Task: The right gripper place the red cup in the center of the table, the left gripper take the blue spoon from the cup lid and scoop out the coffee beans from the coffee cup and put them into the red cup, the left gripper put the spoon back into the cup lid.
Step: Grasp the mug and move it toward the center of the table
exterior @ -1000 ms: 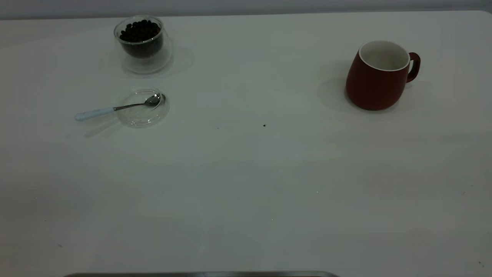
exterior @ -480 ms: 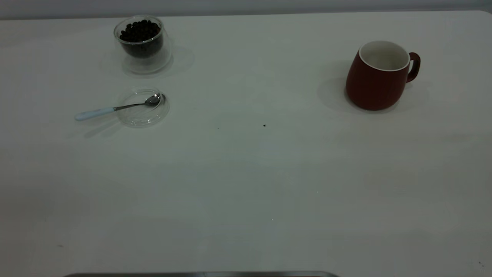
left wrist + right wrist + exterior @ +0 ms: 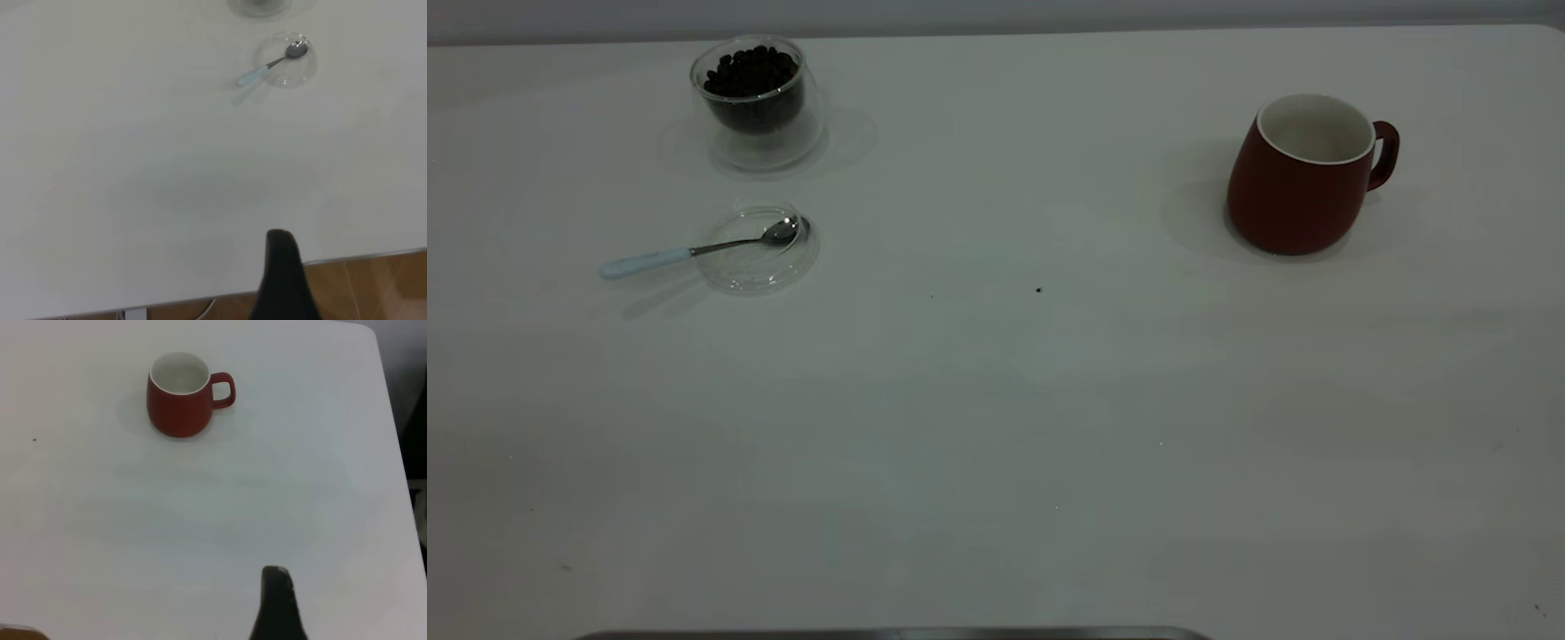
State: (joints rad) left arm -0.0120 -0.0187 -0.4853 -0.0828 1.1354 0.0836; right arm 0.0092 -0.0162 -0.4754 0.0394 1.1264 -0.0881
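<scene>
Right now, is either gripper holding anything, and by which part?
Nothing is held. The red cup stands alone at the table's right, and the blue spoon rests in the cup lid. Both grippers are far off.

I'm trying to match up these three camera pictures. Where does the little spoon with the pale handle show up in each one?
Exterior view: the blue spoon lies at the left, its bowl in the cup lid, handle sticking out leftward onto the table.
Left wrist view: blue spoon near the top, right of middle, far beyond the left end effector.
Right wrist view: not in it; only the red cup shows.
Shared landmark: the cup lid, in the exterior and left wrist views.
</scene>
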